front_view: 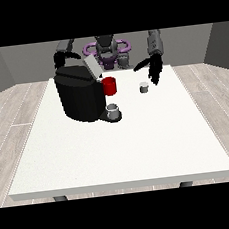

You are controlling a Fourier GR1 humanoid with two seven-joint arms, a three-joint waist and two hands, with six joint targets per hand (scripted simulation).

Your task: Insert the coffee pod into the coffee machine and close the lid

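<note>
From my seat I have the coffee pod [143, 87] standing on the white table [120, 146], a small grey cylinder with a paler top, its axis upright, so it points straight up rather than lying on its side. It sits well to the view's right of the coffee machine [80, 97], out in the open on the far half of the table. The machine is a black block with its grey lid [92, 66] raised and tilted back, the long edge of the lid slanting up toward the robot. A red cup [110, 86] shows against the machine's side facing the pod, and a grey cup [113, 110] stands on the machine's drip base below it. The hand at the view's right [154, 69] hangs above and just behind the pod, fingers hanging straight and relaxed toward the table, the thumb stretched out toward the view's left; it holds nothing, and I see a gap between its fingertips and the pod, so I read it as near but not touching. The hand at the view's left [61, 57] shows just above the back of the machine, close to its top edge; I cannot tell how its fingers lie or whether it touches the machine.
</note>
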